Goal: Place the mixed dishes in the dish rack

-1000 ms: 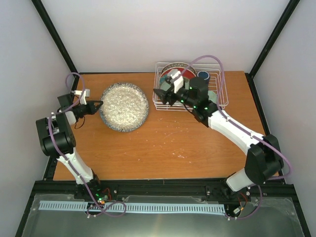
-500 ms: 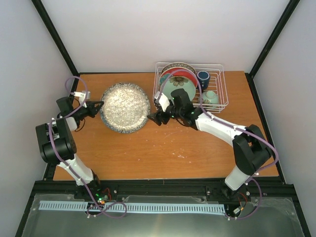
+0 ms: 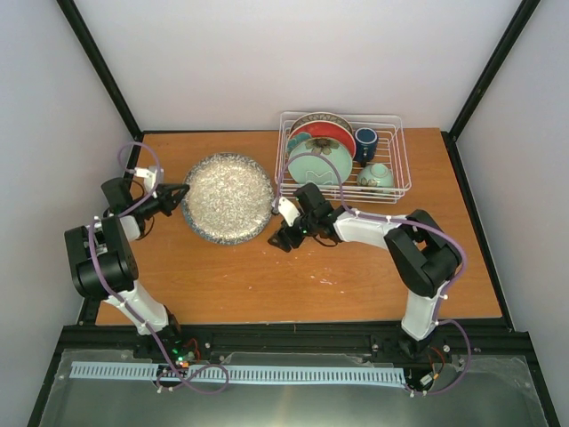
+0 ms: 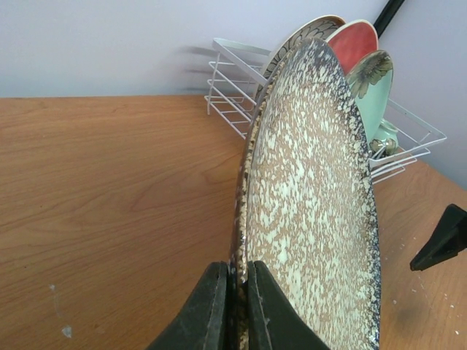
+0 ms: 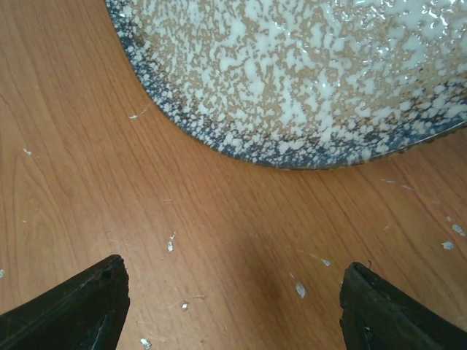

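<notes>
Large speckled grey round plate (image 3: 228, 197) held above wooden surface (image 3: 311, 276), left of white wire dish rack (image 3: 404, 169), apart from it. My left tool (image 4: 237, 273) clamped on plate's left rim. My right tool (image 5: 233, 292) low by plate's near-right edge, spread wide, holding nothing. Rack already carries upright plates (image 3: 318, 158), dark blue mug (image 3: 365, 142), small pale green bowl (image 3: 377, 175).

Risks as I judge:
- one-sided rim pinch may slip
- right tool may nudge rim
- big plate may clip racked plates

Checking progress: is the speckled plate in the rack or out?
Out: the speckled plate is left of the dish rack, rim pinched by the left gripper.
</notes>
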{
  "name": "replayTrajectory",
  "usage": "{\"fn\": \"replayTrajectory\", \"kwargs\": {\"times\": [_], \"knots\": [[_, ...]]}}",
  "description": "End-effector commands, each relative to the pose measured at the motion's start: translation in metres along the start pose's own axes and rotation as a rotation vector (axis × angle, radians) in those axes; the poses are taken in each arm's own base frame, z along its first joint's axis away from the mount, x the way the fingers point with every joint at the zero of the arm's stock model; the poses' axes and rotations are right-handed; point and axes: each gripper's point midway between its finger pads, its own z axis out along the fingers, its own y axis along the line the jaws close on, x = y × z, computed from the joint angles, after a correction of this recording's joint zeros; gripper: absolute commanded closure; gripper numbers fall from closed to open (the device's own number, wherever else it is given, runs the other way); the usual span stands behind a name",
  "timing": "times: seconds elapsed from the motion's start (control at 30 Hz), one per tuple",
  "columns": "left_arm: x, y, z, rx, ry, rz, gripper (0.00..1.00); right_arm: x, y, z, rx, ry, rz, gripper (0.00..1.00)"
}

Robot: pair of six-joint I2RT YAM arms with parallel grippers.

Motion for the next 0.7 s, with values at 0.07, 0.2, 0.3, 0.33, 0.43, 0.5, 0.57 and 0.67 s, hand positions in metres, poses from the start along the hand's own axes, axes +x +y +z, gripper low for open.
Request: {"fn": "replayTrajectory", "kwargs": {"times": [0.07, 0.2, 0.3, 0.33, 0.43, 0.5, 0.57, 0.67], "knots": [[-0.031, -0.034, -0.007, 0.160, -0.070, 0.177, 0.99, -0.002, -0.005, 0.009, 0.019, -0.037, -0.001, 0.22], [-0.028, -0.036, -0.007, 0.179, -0.070, 0.183, 0.99, -0.009, -0.008, 0.014, 0.010, -0.065, 0.004, 0.21], [-0.027, -0.038, -0.008, 0.190, -0.069, 0.184, 0.99, -0.014, -0.011, 0.017, -0.007, -0.085, 0.014, 0.22], [-0.028, -0.038, -0.008, 0.189, -0.069, 0.187, 0.99, -0.016, -0.013, 0.017, -0.017, -0.097, 0.021, 0.22], [-0.026, -0.039, -0.007, 0.197, -0.068, 0.185, 0.99, -0.024, -0.017, 0.017, -0.048, -0.130, 0.042, 0.22], [-0.025, -0.039, -0.007, 0.204, -0.068, 0.185, 0.99, -0.032, -0.019, 0.018, -0.064, -0.158, 0.047, 0.22], [-0.023, -0.040, -0.007, 0.210, -0.066, 0.182, 0.99, -0.042, -0.018, 0.017, -0.097, -0.187, 0.052, 0.22], [-0.021, -0.037, -0.006, 0.211, -0.063, 0.174, 0.99, -0.060, -0.014, 0.013, -0.148, -0.232, 0.056, 0.22]]}}
